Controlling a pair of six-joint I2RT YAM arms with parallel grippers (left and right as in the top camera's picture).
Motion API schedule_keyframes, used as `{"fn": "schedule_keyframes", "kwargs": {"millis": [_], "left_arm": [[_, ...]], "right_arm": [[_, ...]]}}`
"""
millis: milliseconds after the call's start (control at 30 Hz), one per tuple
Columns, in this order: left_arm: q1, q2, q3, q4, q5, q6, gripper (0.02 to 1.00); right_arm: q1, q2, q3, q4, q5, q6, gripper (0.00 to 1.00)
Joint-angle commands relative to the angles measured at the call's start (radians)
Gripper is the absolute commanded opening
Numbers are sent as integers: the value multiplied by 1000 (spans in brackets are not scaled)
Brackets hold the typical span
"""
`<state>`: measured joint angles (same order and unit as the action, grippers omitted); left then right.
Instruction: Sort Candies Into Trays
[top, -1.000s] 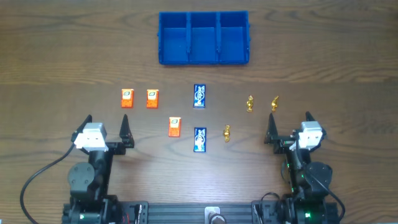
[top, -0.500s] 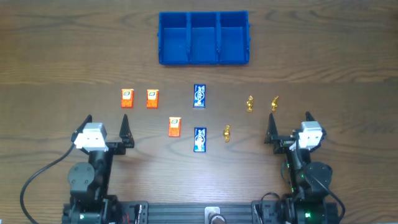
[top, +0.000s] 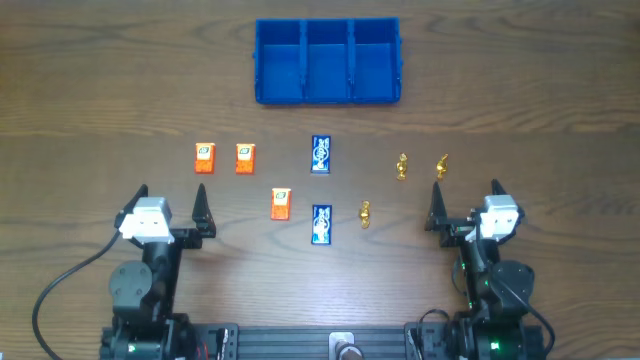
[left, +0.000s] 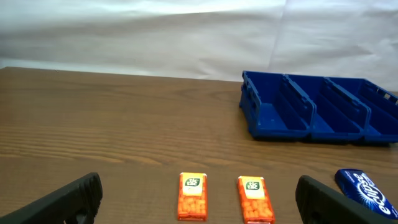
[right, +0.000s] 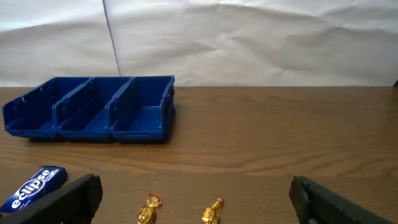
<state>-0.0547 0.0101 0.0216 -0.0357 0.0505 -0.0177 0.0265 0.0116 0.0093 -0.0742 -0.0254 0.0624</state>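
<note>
While parked well short of the tray (top: 327, 95) with both jaws wide open and empty, facing candies (top: 321, 224) loose on the desk (top: 100, 100), seemingly grouped by kind for its three bins (top: 327, 55): orange packs (top: 243, 158) before its left end, blue packs (top: 321, 155) mid, gold sweets (top: 401, 166) right.

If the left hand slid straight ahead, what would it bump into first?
Possibly the orange pack lying almost dead ahead of the left hand, with a second orange pack just beside it. How high the hand rides is unclear, so it might pass over.
</note>
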Motion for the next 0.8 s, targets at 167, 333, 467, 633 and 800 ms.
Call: {"fn": "schedule_keyframes", "kwargs": {"millis": [167, 333, 467, 633, 800], "left_arm": [[4, -6, -17, -40, -2, 15, 998], [0, -6, -17, -36, -3, 15, 998], [2, 17, 56, -92, -5, 18, 998], [2, 308, 361, -243, -10, 25, 996], [2, 717, 663, -380, -6, 37, 998]], "right_arm": [[4, -9, -2, -8, 17, -15, 998], [4, -9, -2, -8, 17, -15, 998], [4, -9, -2, -8, 17, -15, 998], [4, -9, -2, -8, 17, -15, 998], [4, -9, -2, -8, 17, -15, 998]]}}
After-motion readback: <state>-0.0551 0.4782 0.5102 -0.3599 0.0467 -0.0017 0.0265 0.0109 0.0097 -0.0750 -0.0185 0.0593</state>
